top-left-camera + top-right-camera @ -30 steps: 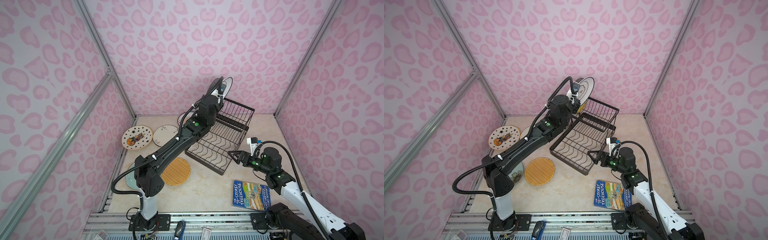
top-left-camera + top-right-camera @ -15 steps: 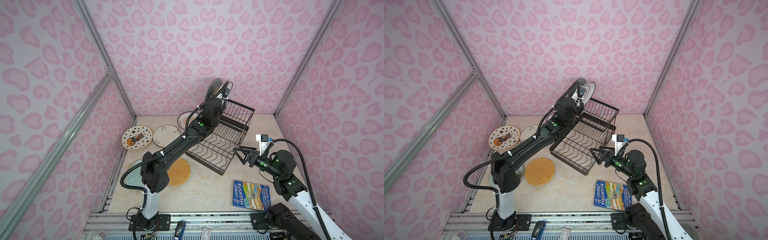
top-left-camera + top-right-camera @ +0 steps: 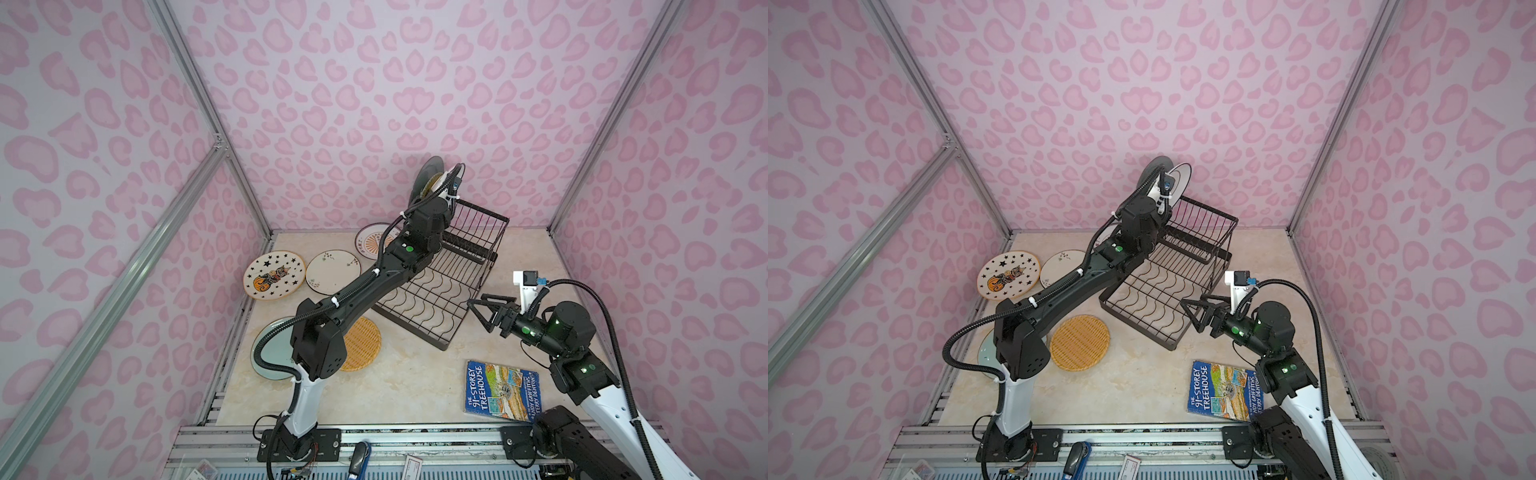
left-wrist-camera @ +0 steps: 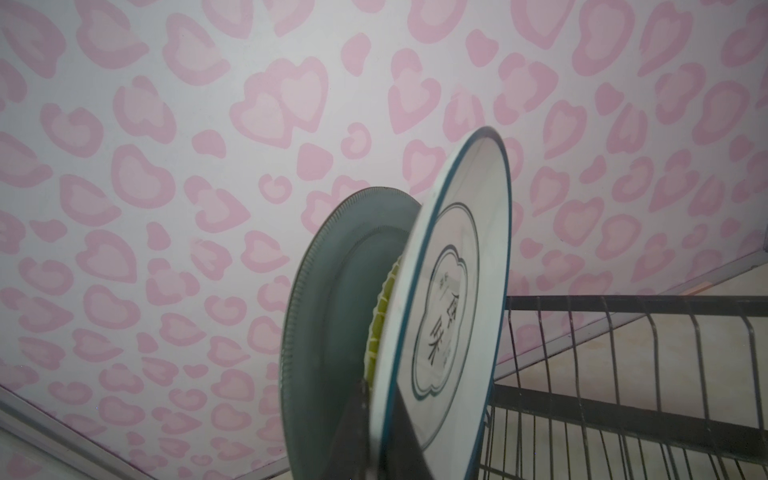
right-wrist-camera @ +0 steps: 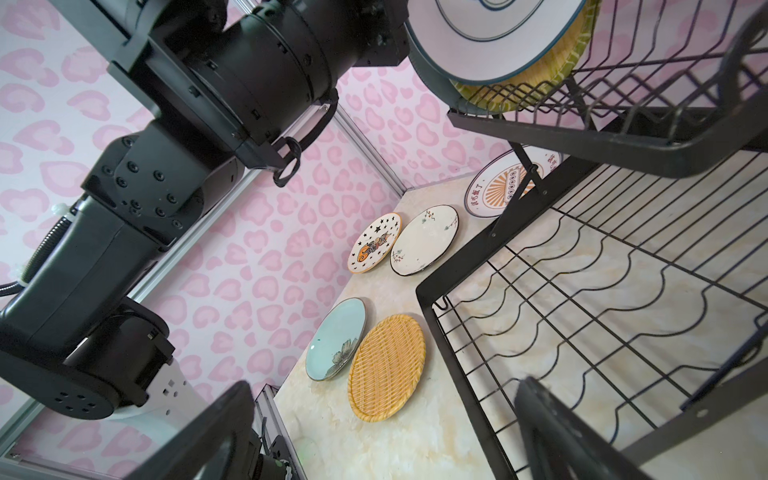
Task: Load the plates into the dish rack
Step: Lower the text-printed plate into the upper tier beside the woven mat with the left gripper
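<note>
Pink heart-print walls (image 3: pixel 374 83) close in a pale marble desk (image 3: pixel 399 386). Set at a slant from its middle toward the far edge is the black wire dish rack (image 3: pixel 409 328).

At the far end of its raised basket (image 3: pixel 478 224), a teal-grey plate (image 4: pixel 332 311) and a yellow woven plate (image 4: pixel 380 316) stand on edge. Right beside them the left tool (image 4: pixel 380 419) is pinching the lower rim of an upright white ring plate (image 4: pixel 457 270). I can't tell whether that plate sits in a slot.

The right tool (image 3: pixel 486 311) is spread wide with nothing in it, hovering by the near-right side of the rack's flat tray (image 3: pixel 432 291).

Lying flat along the desk's left edge are the star plate (image 3: pixel 274 274) and the sprig plate (image 3: pixel 332 272) just beside it. The sunburst plate (image 3: pixel 370 245) lies nearer the far edge. Toward the near-left corner are the pale green floral plate (image 3: pixel 276 353) and the orange woven plate (image 3: pixel 363 343), side by side. A blue book (image 3: pixel 500 390) lies near the near-right corner.
</note>
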